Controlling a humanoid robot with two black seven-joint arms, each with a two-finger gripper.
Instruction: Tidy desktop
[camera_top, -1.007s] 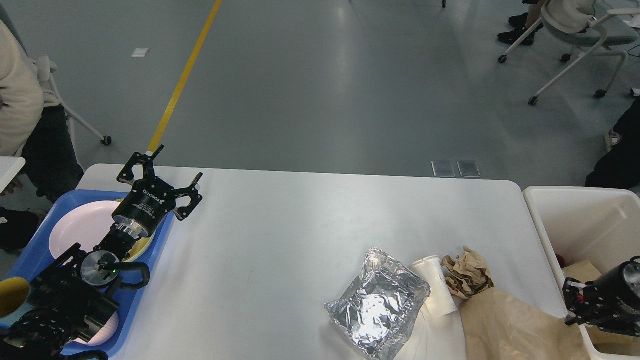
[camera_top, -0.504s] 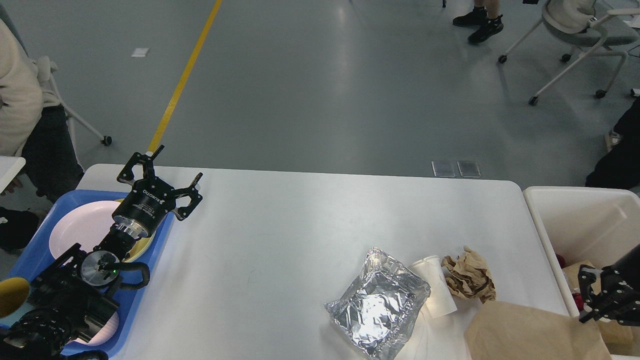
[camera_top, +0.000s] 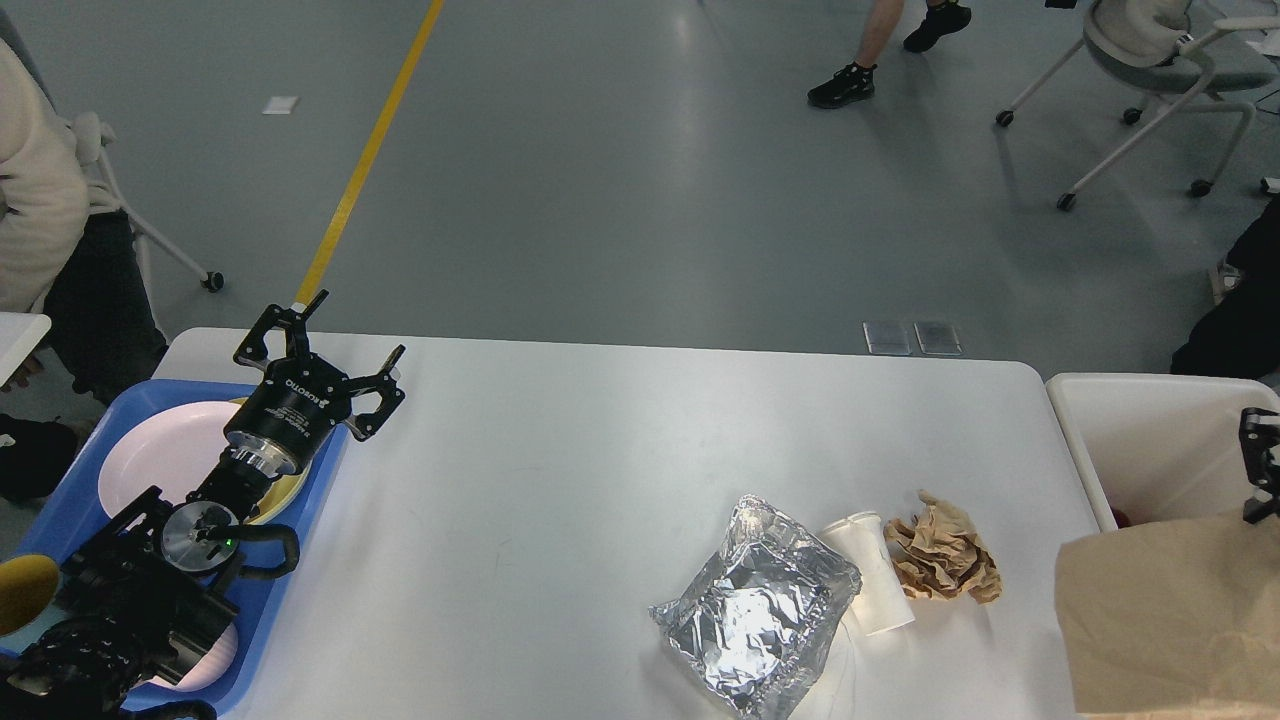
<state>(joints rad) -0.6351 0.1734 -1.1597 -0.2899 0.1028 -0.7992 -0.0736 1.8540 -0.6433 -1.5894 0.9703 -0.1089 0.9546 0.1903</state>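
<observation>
Counter (camera_top: 600, 450) below us half cleared: foil pack (camera_top: 755, 615), cup (camera_top: 872, 585), paper wad (camera_top: 945, 562) remain at 5 o'clock; left pincer (camera_top: 335, 365) apart, right pincer (camera_top: 1262, 465) unclear, paper bag (camera_top: 1170, 620) over bin (camera_top: 1150, 440).

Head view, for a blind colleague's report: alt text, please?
A white desktop holds a foil bag, a paper cup and crumpled brown paper. The open left gripper hovers by a blue tray; a brown paper bag hangs over the white bin.

On the desktop (camera_top: 600, 450), a cup (camera_top: 872, 580) lies between foil bag (camera_top: 755, 615) and crumpled paper (camera_top: 945, 562)
</observation>
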